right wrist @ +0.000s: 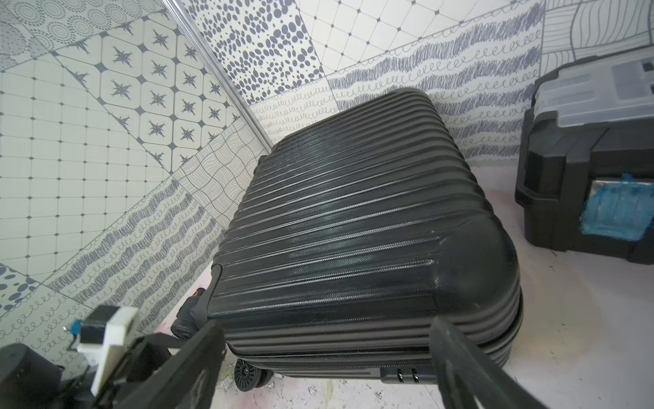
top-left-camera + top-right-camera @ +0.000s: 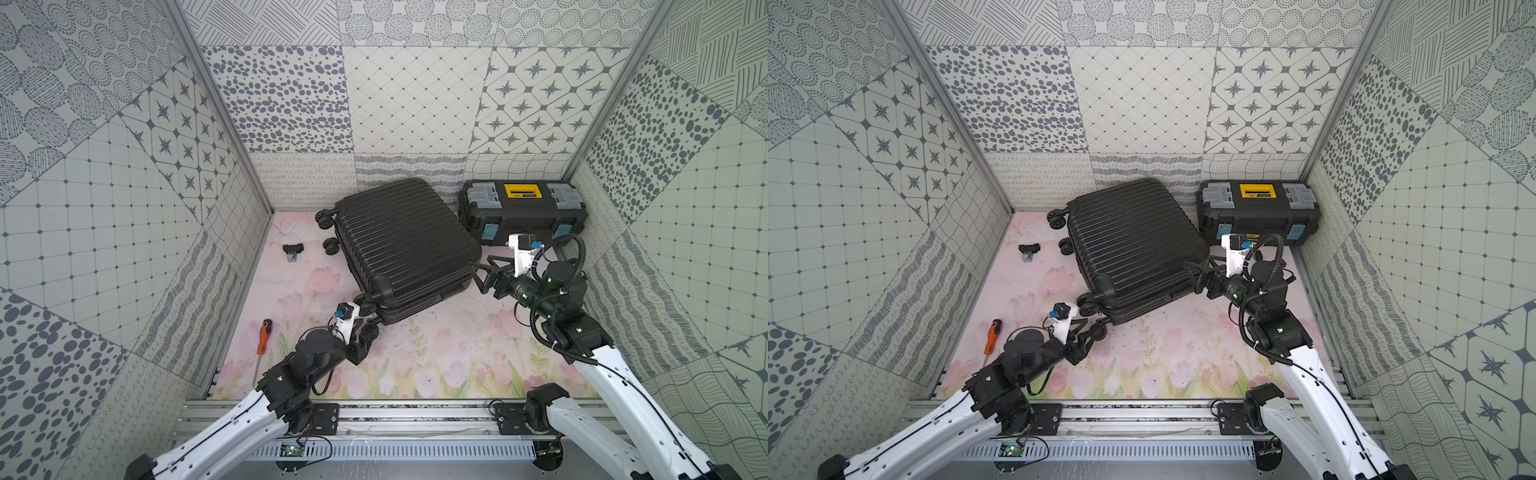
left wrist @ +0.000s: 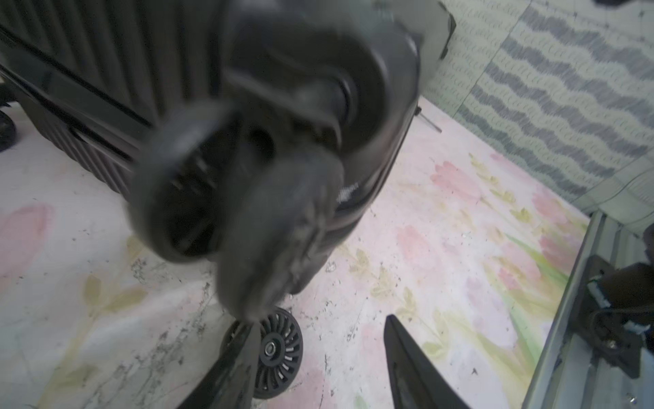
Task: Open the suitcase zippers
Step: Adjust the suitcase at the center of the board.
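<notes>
Lying flat on the flowered mat [image 2: 436, 357], the black suitcase [image 2: 403, 237] sits near the back wall, just beside a toolbox [image 2: 521, 210]. Its zippers [image 1: 336, 361] run along the narrow side, the pulls too small to make out. The left gripper [image 3: 318, 322] is at a near-corner wheel [image 3: 279, 350], jaws apart. The right gripper [image 1: 325, 327] faces the other near corner, jaws spread wide.
</notes>
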`<action>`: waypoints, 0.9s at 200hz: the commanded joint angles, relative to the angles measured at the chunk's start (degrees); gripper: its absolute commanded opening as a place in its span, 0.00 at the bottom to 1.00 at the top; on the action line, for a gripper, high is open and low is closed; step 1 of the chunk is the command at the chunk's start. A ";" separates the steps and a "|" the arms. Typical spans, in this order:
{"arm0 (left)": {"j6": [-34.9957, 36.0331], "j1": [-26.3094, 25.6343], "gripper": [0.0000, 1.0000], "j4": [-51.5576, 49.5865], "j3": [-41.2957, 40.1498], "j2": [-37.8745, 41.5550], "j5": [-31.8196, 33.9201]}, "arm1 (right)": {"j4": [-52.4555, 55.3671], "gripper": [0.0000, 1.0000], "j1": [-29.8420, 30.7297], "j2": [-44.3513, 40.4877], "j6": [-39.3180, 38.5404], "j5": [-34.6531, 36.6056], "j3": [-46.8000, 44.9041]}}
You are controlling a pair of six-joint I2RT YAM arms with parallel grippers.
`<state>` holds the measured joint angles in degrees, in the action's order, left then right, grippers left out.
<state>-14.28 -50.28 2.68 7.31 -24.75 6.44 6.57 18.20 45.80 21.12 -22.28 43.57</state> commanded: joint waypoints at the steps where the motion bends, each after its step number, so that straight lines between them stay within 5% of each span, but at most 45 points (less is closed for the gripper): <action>1: 15.68 -11.02 0.54 30.75 -9.94 -5.03 25.45 | -5.31 0.91 0.95 -1.20 -0.97 -2.25 -0.69; 31: 25.99 -10.92 0.51 51.25 -9.96 -20.81 23.70 | -4.98 0.91 2.62 -0.81 -2.75 -3.99 -0.42; 74: 25.80 -7.95 0.49 69.44 -9.89 -38.77 27.39 | -5.08 0.91 3.34 -2.21 -2.49 -3.57 -1.21; 152: 20.31 -0.33 0.38 78.29 -9.59 -46.75 19.60 | -2.44 0.90 3.42 -3.88 -3.88 -4.35 -1.47; 180: 20.05 1.32 0.20 78.27 -8.80 -47.90 18.24 | -2.39 0.89 3.42 -3.72 -3.81 -5.14 -1.65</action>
<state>6.07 -51.27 69.01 0.34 -70.96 27.27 5.10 21.30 42.59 18.22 -25.93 42.52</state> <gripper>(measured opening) 0.264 0.898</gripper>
